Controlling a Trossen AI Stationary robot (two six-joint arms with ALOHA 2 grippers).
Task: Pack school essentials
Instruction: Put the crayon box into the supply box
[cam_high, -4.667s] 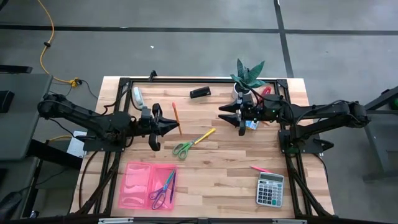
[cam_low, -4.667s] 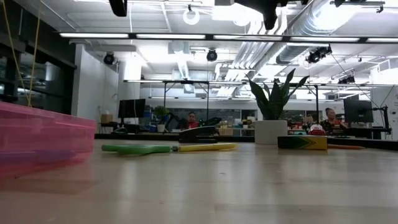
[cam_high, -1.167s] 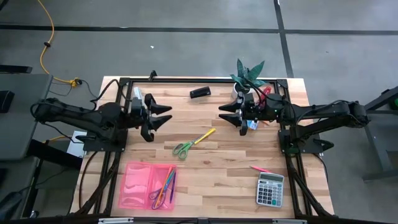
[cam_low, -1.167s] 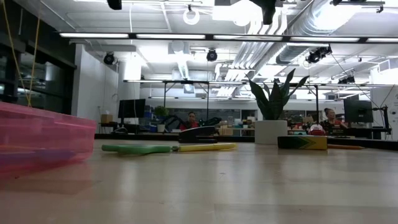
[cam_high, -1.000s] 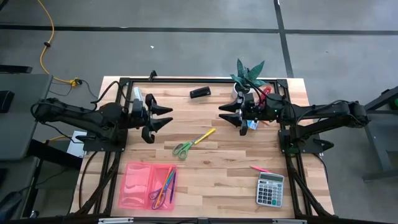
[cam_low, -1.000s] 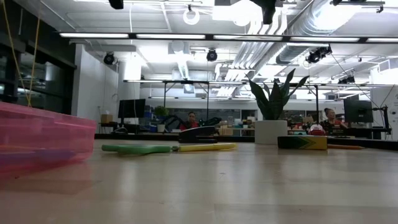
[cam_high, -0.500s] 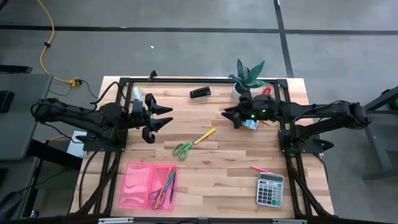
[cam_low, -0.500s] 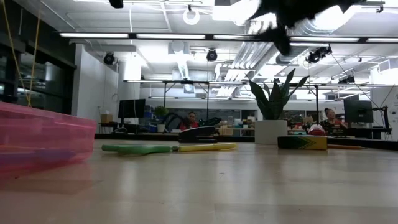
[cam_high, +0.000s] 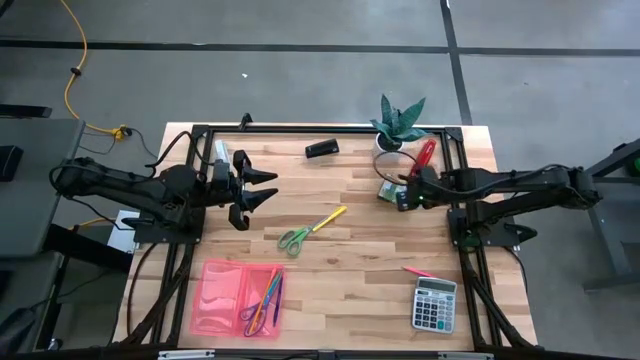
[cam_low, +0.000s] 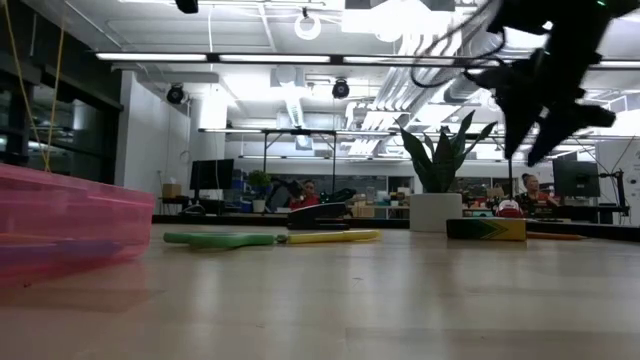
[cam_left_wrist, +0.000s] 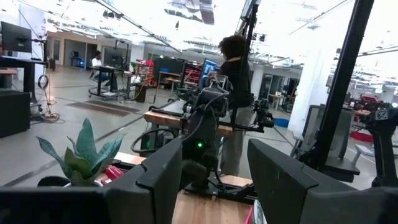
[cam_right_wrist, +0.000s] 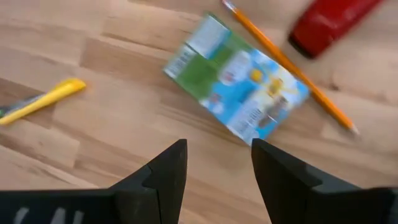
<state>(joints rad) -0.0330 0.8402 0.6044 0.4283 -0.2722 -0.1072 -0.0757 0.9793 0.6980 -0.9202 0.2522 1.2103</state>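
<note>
Yellow pencil (cam_right_wrist: 38, 99) cut off at the right wrist view's edge; pink tray (cam_low: 60, 225) cropped in the low view.

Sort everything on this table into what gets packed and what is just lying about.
To pack: green-handled scissors, yellow pencil, green-blue box, orange pencil; purple-handled scissors already lie in the pink tray.

Lying about: calculator, potted plant, red oblong object, black object.

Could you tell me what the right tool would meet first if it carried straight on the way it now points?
Most likely the small green-blue box: the right tool, fingers open, points down at the table, and the box lies flat just ahead.
</note>
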